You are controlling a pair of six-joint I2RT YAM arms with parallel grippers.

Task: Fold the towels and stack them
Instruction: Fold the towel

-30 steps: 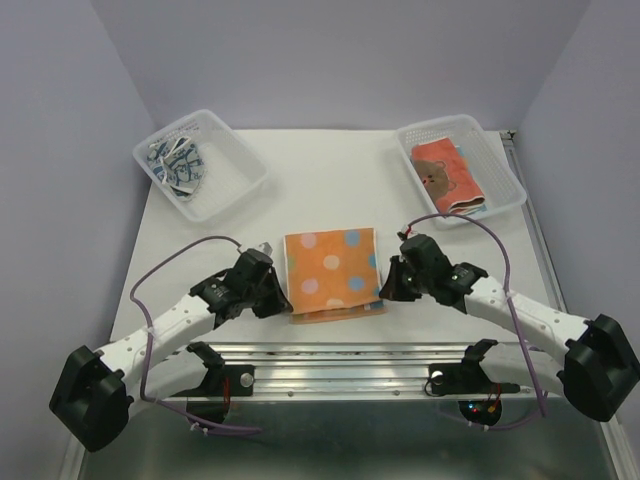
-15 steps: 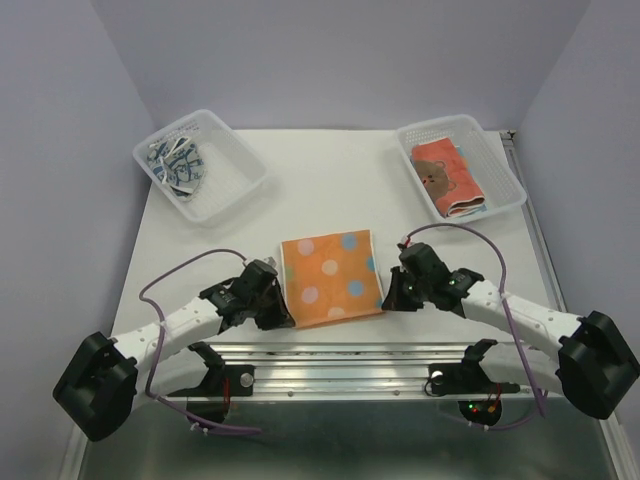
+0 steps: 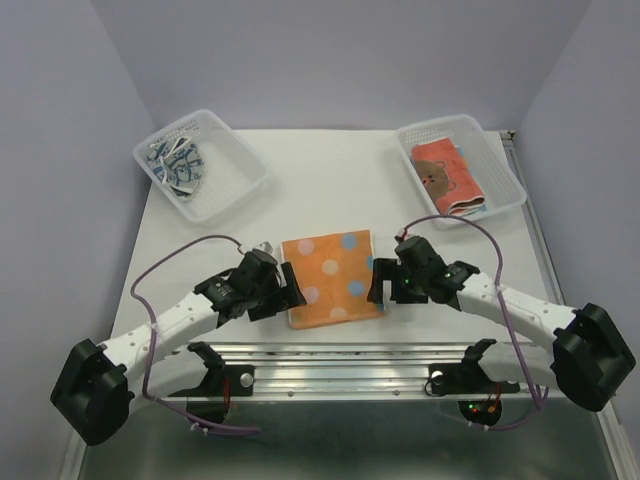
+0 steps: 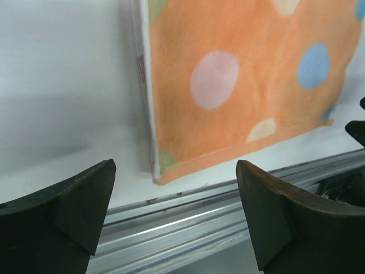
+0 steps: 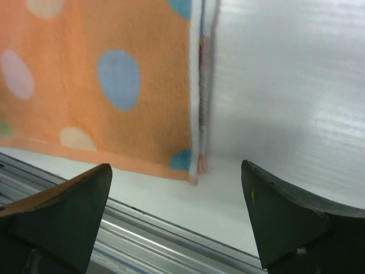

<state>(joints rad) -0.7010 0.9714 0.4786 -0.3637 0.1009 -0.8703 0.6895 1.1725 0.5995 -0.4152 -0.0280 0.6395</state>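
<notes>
**Operator:** Where is the towel, and can any writing be read on it?

**Spotter:** Your orange towel (image 3: 330,278) lies flat on the white table (image 3: 330,180), folded to a near square, between the two grippers and just beyond the aluminium rail (image 3: 340,352). It is soft terry with a short nap, printed with round pink, blue, cream and green dots, and has a narrow white binding along its side edges. The left wrist view shows small reddish marks at the left edge, too blurred to read. In the right wrist view the right edge shows stacked layers.

**Operator:** And my grippers?

**Spotter:** Your left gripper (image 3: 292,286) sits low at the towel's left edge with its jaws spread wide and nothing between them. Your right gripper (image 3: 378,282) is the same at the right edge: wide apart and holding nothing. The dark, wedge-shaped fingers (image 4: 80,200) look matte and a little scuffed.

**Operator:** The other cloths?

**Spotter:** A folded red-orange towel (image 3: 445,178) with a brown bear face rests in the clear ribbed basket (image 3: 503,190) at the far right. Crumpled blue-and-white cloths (image 3: 178,163) lie in the clear basket (image 3: 240,180) at the far left.
</notes>
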